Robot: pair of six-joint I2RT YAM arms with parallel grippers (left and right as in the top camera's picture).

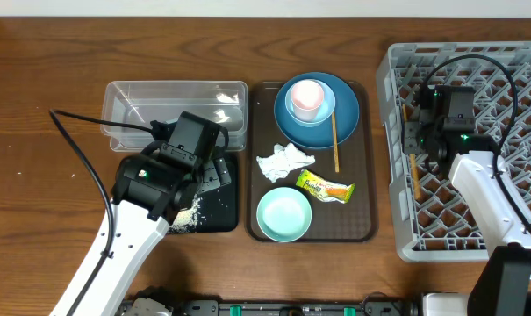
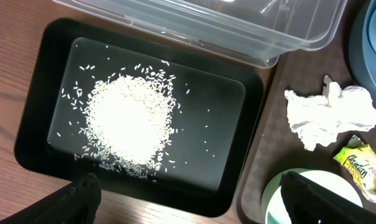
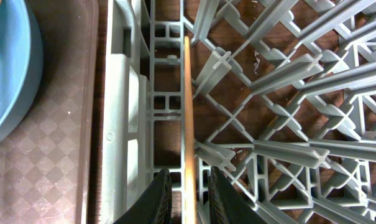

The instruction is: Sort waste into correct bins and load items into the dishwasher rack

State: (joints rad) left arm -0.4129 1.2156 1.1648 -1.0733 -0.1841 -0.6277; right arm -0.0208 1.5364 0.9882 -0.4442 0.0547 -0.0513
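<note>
Where right hand (image 3: 189, 180) hangs, chopstick (image 3: 188, 93) between its fingers (image 3: 160, 199), in rack (image 3: 128, 124)

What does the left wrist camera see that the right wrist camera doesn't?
Only the left wrist view shows the black tray with a pile of rice in it, the clear tub, the crumpled napkin, the snack wrapper and the mint bowl's rim. Only the right wrist view shows the grey rack and a wooden chopstick lying along its edge, between the right gripper's slightly parted fingers. Both show a bit of the brown serving tray and an edge of the dark-blue plate.
</note>
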